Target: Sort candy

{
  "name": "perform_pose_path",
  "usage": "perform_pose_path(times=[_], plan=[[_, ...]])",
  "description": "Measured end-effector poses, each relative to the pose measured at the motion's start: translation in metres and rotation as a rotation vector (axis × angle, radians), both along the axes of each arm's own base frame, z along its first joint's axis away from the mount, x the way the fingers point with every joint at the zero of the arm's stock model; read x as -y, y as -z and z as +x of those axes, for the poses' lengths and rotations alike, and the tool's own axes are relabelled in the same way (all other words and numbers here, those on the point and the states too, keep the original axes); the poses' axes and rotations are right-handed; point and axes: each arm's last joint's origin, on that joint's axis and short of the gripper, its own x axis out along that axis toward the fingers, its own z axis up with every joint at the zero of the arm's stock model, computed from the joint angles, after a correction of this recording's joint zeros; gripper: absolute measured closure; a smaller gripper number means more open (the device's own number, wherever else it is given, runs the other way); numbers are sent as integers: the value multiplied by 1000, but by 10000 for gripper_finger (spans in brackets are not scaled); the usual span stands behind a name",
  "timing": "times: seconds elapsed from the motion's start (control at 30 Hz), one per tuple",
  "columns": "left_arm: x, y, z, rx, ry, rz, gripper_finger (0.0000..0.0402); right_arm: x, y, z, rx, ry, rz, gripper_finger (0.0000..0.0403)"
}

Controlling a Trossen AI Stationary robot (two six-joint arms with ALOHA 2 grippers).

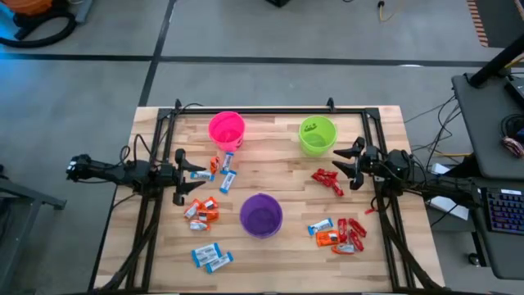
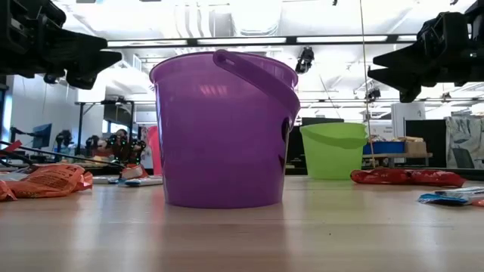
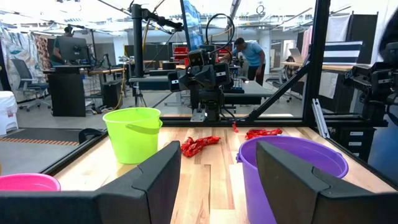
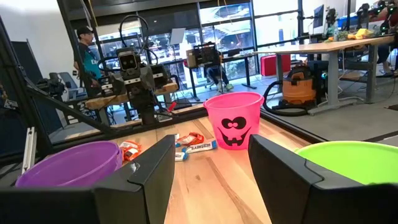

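Observation:
Small wrapped candies lie scattered on the wooden table: blue-and-white ones [image 1: 227, 182] and orange ones [image 1: 205, 211] on the left, red ones [image 1: 327, 181] and a mixed pile [image 1: 340, 234] on the right, more blue-and-white ones [image 1: 211, 259] near the front edge. My left gripper [image 1: 180, 174] hovers open over the left candies, pointing toward the table's right. My right gripper [image 1: 354, 165] hovers open beside the red candies, pointing left. In the low view both grippers, left [image 2: 106, 57] and right [image 2: 378, 72], stand well above the table.
Three cups stand upright on the table: pink [image 1: 227, 129] far left of centre, green [image 1: 317, 135] far right, purple [image 1: 261, 215] near the middle front. A black frame [image 1: 262, 111] rims the table. People [image 3: 252, 55] show in the room beyond.

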Motion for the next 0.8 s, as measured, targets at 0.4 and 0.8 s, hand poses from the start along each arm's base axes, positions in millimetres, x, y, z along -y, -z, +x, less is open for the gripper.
perform_pose_path(times=[0.4,0.8], plan=[[0,0,0,0,0,0,210,0,0,0,0,0,0,207],[0,0,0,0,0,0,210,0,-5,0,85,-23,222,207]])
